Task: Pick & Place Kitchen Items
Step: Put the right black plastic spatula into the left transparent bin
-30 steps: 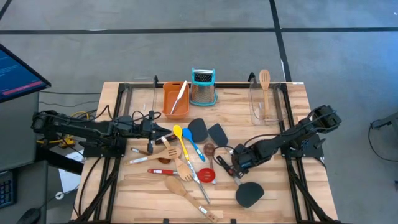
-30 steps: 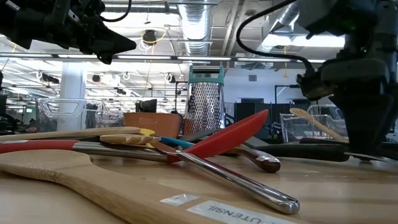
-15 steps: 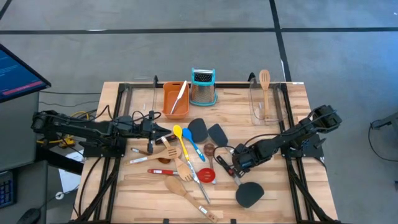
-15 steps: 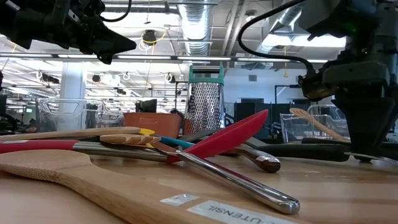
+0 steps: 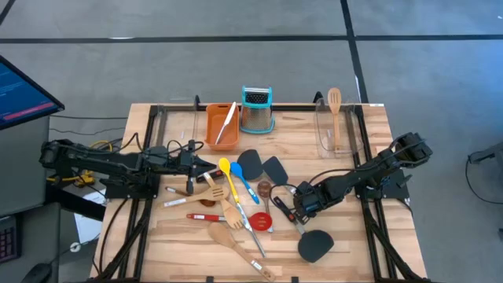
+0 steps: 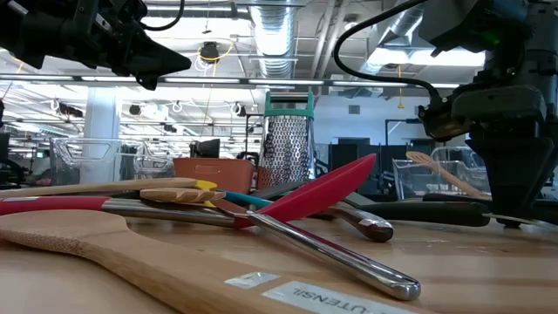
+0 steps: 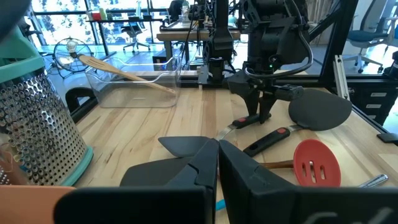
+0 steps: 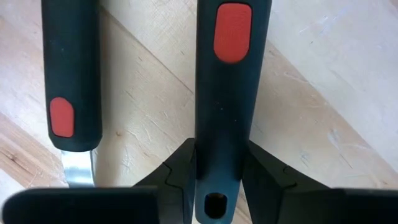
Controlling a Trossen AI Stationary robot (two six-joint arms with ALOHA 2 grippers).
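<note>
My right gripper [image 5: 298,209] stands low at the table's right middle, shut on the handle of a black turner [image 5: 315,245] whose broad head lies farther back, toward the table's middle. A second black handle with a red inlay [image 8: 70,81] lies beside it. My left gripper [image 5: 206,165] is shut and empty, held above the table [image 6: 166,61] left of a pile of utensils [image 5: 228,200]: wooden spoons, yellow and blue spoons, a red slotted spoon [image 5: 262,222], black turners and steel-handled tools lying across one another on the table. My right gripper pinches the black turner's handle near its free end [image 8: 228,155], just above the hanging hole, between its two fingers [image 8: 181,177]. The fingers point down from above [image 6: 510,187] and lie across the handle. The turner lies flat on the table.
An orange tray [image 5: 214,135] holding a pale utensil and a steel grater with a teal top [image 5: 257,110] stand at the back middle. A clear bin [image 5: 324,135] with a wooden slotted spatula stands at the back right. Bare table shows at the front right.
</note>
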